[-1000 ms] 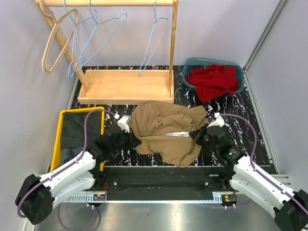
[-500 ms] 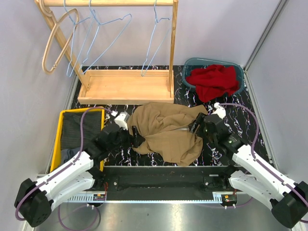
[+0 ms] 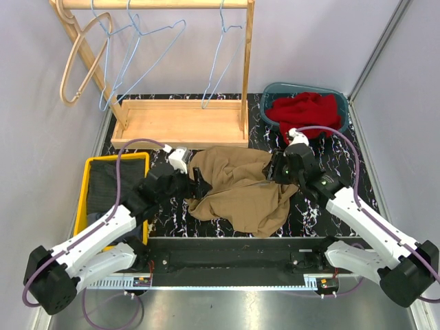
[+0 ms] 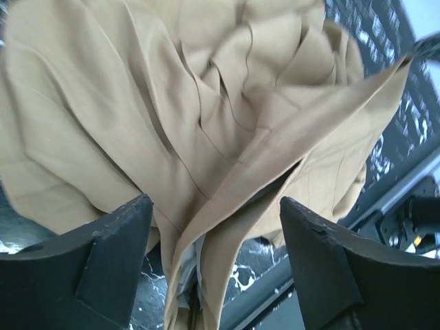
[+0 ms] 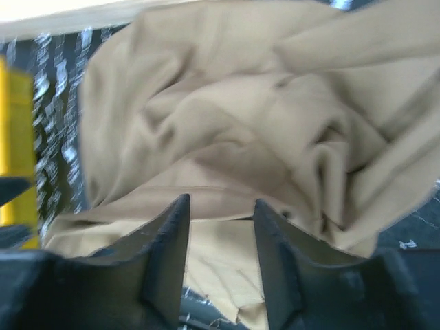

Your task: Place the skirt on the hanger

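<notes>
Crumpled tan skirt (image 3: 237,191), soft folds

A red cloth (image 3: 304,115) fills a teal basin (image 3: 302,86) far right; dark fabric (image 3: 110,184) lies in a yellow bin (image 3: 83,194).

The top camera looks down from behind the arms on the whole counter (image 3: 371,199). Wrist cameras look forward past the left tool (image 4: 214,206) and right tool (image 5: 220,203), close to the skirt (image 3: 237,189) ahead, which all views share.
</notes>
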### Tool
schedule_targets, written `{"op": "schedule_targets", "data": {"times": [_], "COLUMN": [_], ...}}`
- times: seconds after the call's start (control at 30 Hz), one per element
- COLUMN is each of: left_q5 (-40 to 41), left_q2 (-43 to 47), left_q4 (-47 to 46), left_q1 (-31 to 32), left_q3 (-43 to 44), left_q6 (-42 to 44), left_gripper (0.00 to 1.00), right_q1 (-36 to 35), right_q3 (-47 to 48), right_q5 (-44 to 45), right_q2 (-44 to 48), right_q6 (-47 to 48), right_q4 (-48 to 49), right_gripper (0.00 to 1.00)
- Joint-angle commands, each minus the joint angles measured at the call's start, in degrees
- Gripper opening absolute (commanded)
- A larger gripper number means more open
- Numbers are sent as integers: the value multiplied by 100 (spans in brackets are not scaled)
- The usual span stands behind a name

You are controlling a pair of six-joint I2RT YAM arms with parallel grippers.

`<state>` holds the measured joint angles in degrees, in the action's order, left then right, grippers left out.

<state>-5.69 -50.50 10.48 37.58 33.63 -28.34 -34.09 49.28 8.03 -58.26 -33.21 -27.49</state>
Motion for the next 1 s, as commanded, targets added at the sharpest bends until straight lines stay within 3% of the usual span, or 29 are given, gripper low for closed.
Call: {"op": "schedule_targets", "data": {"times": [0.0,0.17,0.4,0.67,0.97], "left_q5": [-450,-179,-28,-19,-116], "left_q2": [-214,-276,-408,-636,-759], "left_q4": [-178,-213,-187,-169,-160], "left_q1": [170,241,258,267,302], "left_q3": [145,-75,-58,-146,-242], "left_q6": [-5,-251,-225,-163,-119], "left_gripper": [73,71,69,65,55], "right_q1": [-107,-589,-1416,-1478,-1539], "right_q3": [460,592,856,1005,1172], "right_q5": [-1101,-1384,-1261,-891,-1295], "right_q2": [-115,-580,-1679,-2181,-2479], "right_q6": [526,737,790,728,816], "right_q4": [6,59,339,1228,1395], "right_gripper": [42,31,26,19,19]}}
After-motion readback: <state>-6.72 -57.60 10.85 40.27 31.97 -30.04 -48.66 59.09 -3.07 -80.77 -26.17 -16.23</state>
